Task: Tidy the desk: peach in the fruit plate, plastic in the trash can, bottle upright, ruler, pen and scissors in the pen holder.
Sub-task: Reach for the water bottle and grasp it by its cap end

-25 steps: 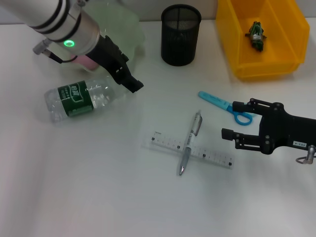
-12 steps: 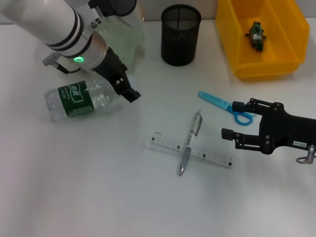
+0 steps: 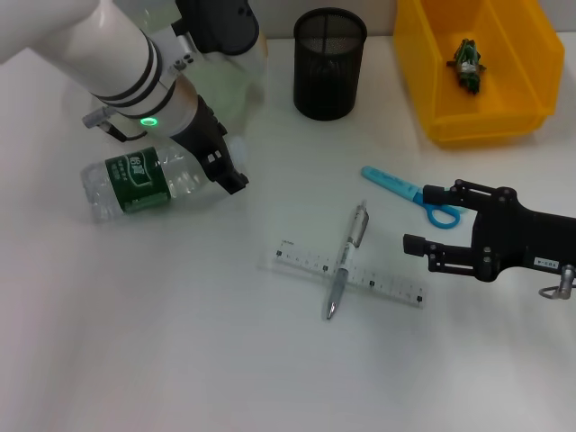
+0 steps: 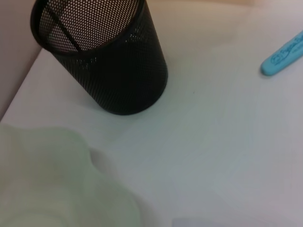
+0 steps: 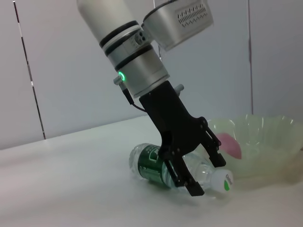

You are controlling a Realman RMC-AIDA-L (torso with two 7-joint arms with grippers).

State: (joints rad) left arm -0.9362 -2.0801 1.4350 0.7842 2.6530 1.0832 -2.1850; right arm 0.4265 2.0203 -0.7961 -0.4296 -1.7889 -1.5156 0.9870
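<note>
The clear bottle [image 3: 139, 184] with a green label lies on its side at the left. My left gripper [image 3: 225, 168] is open low over its neck, one finger on each side of the white cap [image 5: 223, 182], as the right wrist view shows of that gripper [image 5: 208, 172]. A pink peach [image 5: 229, 145] rests in the pale green fruit plate [image 5: 265, 137]; in the head view the arm hides it. Pen [image 3: 347, 259] lies across the clear ruler [image 3: 387, 286]. Blue scissors [image 3: 400, 191] lie beside my open right gripper [image 3: 418, 219]. The black mesh pen holder [image 3: 329, 63] is at the back.
A yellow trash can [image 3: 522, 108] at the back right holds a crumpled green plastic piece [image 3: 468, 63]. The left wrist view shows the pen holder [image 4: 109, 56], the plate's rim [image 4: 57, 184] and one end of the scissors [image 4: 284, 53].
My left gripper has come away from the plate and dropped toward the bottle's neck. The right arm has stayed where it was.
</note>
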